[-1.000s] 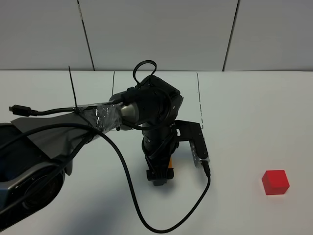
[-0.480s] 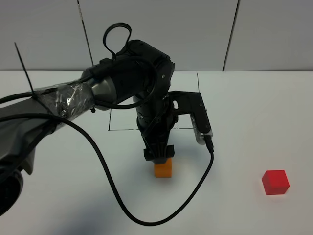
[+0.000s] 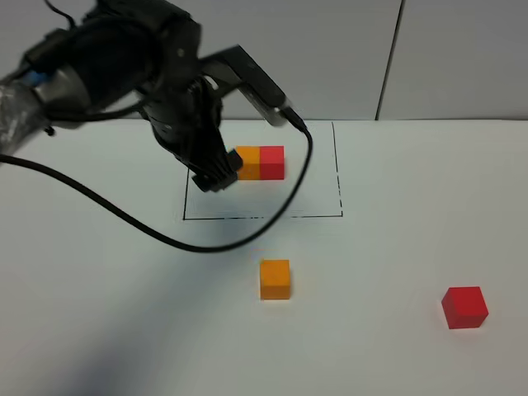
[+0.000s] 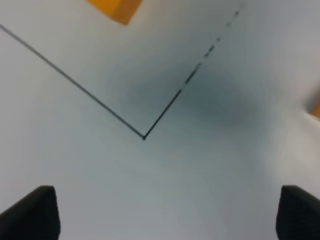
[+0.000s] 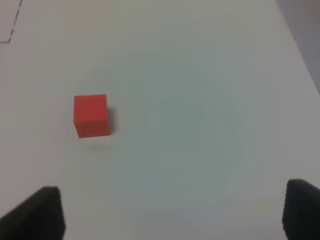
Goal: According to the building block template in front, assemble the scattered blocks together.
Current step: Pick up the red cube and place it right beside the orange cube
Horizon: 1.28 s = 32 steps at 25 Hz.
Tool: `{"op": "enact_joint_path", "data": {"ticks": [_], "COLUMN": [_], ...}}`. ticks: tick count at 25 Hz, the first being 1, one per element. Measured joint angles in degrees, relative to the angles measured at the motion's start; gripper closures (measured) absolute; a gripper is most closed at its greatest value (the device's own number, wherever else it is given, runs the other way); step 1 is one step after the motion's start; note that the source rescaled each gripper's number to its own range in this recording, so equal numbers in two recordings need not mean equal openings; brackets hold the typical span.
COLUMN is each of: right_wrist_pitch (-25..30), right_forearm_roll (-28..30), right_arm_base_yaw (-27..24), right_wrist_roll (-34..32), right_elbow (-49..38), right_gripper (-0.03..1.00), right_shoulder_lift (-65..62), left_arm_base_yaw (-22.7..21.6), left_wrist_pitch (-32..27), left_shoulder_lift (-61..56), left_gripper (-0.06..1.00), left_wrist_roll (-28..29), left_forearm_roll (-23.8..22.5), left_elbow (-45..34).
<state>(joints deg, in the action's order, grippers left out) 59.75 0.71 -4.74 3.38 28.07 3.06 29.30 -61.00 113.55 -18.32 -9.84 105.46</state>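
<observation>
Over the left side of the black rectangle (image 3: 247, 218), my left gripper (image 3: 216, 177) hung with its fingers spread wide, holding nothing. Inside that frame sat the building block template (image 3: 260, 162). On the table (image 3: 396, 247) outside it lay the orange cube (image 3: 275, 279), well apart from the red cube (image 3: 464, 307). My right gripper (image 5: 170, 215) was parted too, empty, near the red cube.
</observation>
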Motion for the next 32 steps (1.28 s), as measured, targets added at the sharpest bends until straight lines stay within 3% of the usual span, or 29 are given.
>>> {"op": "enact_joint_path", "data": {"ticks": [6,12,16,18,25,32], "right_wrist_pitch": [0.0,0.0,0.0,0.0,0.0,0.0], "right_forearm_roll": [0.0,0.0,0.0,0.0,0.0,0.0], "right_arm_base_yaw": [0.0,0.0,0.0,0.0,0.0,0.0], "right_wrist_roll": [0.0,0.0,0.0,0.0,0.0,0.0], "right_elbow": [0.0,0.0,0.0,0.0,0.0,0.0], "right_gripper": [0.22,0.22,0.22,0.22,0.22,0.22], "right_shoulder_lift": [0.0,0.0,0.0,0.0,0.0,0.0], "left_arm_base_yaw": [-13.5,-25.9,-27.3,-27.3,-27.3,-27.3], "left_wrist_pitch": [3.2,10.5,11.9,11.5,2.2,-1.3], "left_shoulder_lift": [-10.7,-26.0,-37.2,-42.3,-57.0,-70.6], "left_gripper": [-0.05,-0.05,-0.05,-0.05,-0.05,-0.04], "left_wrist_roll": [0.2,0.5,2.3,6.2,19.9,23.4], "left_forearm_roll": [8.6,9.4,7.9,6.3,-2.5,-4.7], "left_elbow": [-6.3,-22.6,-32.3,-35.3,-40.3,-50.7]}}
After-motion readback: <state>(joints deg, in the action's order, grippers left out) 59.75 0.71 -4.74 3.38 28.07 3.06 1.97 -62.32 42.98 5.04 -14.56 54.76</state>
